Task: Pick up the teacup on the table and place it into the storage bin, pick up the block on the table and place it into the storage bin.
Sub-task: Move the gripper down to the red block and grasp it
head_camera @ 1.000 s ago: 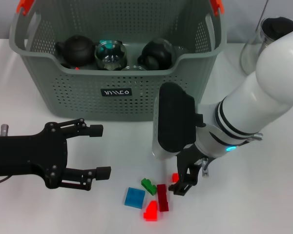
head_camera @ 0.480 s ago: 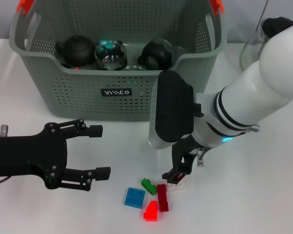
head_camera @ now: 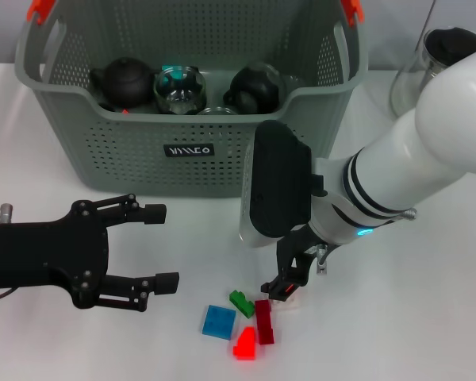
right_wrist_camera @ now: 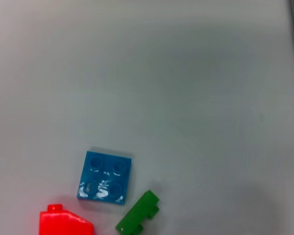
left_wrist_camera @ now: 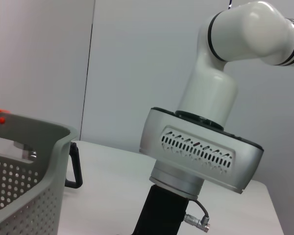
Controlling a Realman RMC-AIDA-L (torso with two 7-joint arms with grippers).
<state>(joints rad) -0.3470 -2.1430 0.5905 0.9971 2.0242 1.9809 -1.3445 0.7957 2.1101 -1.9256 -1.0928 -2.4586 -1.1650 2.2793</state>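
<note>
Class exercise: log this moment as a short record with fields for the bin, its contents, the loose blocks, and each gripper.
storage bin: grey-green perforated basket at the back of the table, orange clips
bin contents: two dark teapots and a glass vessel
blocks on table: blue, green, dark red, bright red
right gripper: low over the blocks, a small clear piece at its tips
left gripper: open, beside the blocks
other: glass jug right of the bin

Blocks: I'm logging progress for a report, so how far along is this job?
Pots and glassware sit in the bin, so the teacup part looks done. The right gripper is down at the blocks; no grasp is visible. The blue block and green block lie on the table. The left gripper hovers open.
</note>
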